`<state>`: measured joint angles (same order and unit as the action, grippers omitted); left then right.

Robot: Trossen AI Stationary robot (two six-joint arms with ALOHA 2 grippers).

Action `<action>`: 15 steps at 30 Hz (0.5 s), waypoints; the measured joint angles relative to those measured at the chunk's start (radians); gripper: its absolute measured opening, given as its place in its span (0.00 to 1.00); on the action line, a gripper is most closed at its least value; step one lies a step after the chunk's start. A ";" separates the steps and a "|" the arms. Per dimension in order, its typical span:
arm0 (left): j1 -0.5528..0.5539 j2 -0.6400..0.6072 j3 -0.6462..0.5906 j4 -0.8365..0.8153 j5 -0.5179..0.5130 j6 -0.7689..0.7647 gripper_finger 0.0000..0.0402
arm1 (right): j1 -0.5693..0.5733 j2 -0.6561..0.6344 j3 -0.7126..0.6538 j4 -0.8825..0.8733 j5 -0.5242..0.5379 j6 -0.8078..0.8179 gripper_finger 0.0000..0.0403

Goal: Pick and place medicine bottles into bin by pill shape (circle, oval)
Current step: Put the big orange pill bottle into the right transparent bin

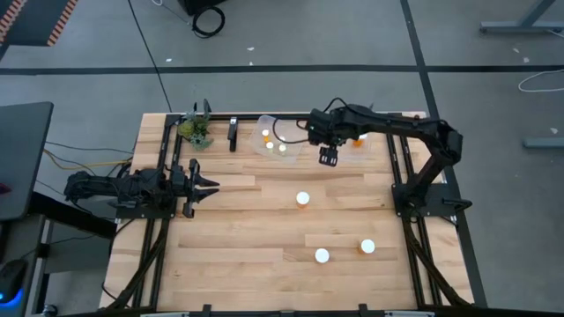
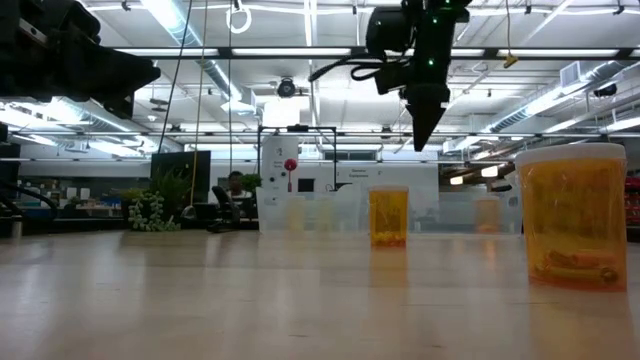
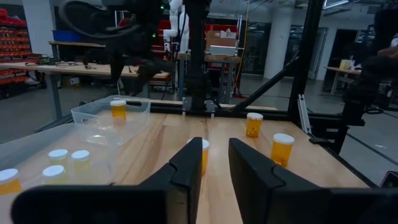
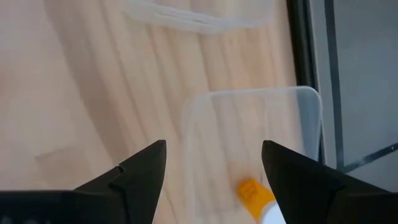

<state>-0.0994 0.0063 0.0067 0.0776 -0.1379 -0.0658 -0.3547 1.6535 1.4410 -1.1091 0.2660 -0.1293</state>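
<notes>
Three amber bottles with white caps stand upright on the wooden table: one mid-table (image 1: 302, 199) and two near the front (image 1: 322, 256) (image 1: 367, 247). Several more stand in a clear bin (image 1: 264, 125) at the back. One stands in a second clear bin (image 4: 311, 124) at the back right, seen as an orange bottle (image 4: 252, 191) in the right wrist view. My right gripper (image 1: 328, 158) (image 4: 214, 146) hangs open and empty above the table beside that second bin, fingers pointing down. My left gripper (image 1: 210, 185) (image 3: 214, 152) waits open and empty at the table's left side.
A green plant (image 1: 196, 130) and a dark upright object (image 1: 233, 132) stand at the back left. Black frame rails run along the table's left (image 1: 159, 229) and right (image 1: 401, 176) sides. Bare wood lies between the left gripper and the mid-table bottle.
</notes>
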 joint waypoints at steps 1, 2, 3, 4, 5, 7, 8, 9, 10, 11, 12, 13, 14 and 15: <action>0.000 0.000 0.000 0.000 0.000 0.000 0.22 | 0.013 0.000 0.000 0.000 0.000 0.006 0.67; 0.000 0.000 0.000 0.000 0.000 0.000 0.23 | 0.025 0.000 0.000 0.000 0.000 0.013 0.67; 0.000 0.000 0.000 0.000 0.000 0.000 0.23 | 0.038 0.000 0.000 0.000 0.000 0.020 0.67; 0.000 0.000 0.000 0.000 0.000 0.000 0.23 | 0.051 0.000 0.000 0.000 0.000 0.025 0.67; 0.000 0.000 0.000 0.000 0.000 0.000 0.23 | 0.062 0.000 0.000 0.000 0.000 0.031 0.67; 0.000 0.000 0.000 0.000 0.000 0.000 0.22 | 0.089 0.000 0.000 0.001 0.000 0.044 0.67; 0.000 0.000 0.000 0.000 0.000 0.000 0.22 | 0.104 0.000 0.000 0.001 0.000 0.049 0.67; 0.000 0.000 0.000 0.000 0.000 0.000 0.21 | 0.119 0.000 0.000 0.003 0.000 0.054 0.67; 0.000 0.000 0.000 0.000 0.000 0.000 0.21 | 0.133 0.000 0.000 0.006 0.000 0.058 0.67; 0.000 0.000 0.000 0.000 0.000 0.000 0.21 | 0.147 0.000 0.000 0.011 0.000 0.064 0.67; 0.000 0.000 0.000 0.000 0.000 0.000 0.21 | 0.162 0.000 0.000 0.014 -0.001 0.070 0.67; 0.000 0.000 0.000 0.000 0.000 0.000 0.21 | 0.175 0.000 0.000 0.016 -0.002 0.075 0.67; 0.000 0.000 0.000 0.000 0.000 0.000 0.21 | 0.187 0.000 0.000 0.018 -0.006 0.079 0.67; 0.000 0.000 0.000 0.000 0.000 0.000 0.21 | 0.201 0.000 0.000 0.021 -0.010 0.083 0.67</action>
<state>-0.0994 0.0063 0.0071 0.0776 -0.1375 -0.0658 -0.1533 1.6539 1.4410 -1.0877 0.2558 -0.0464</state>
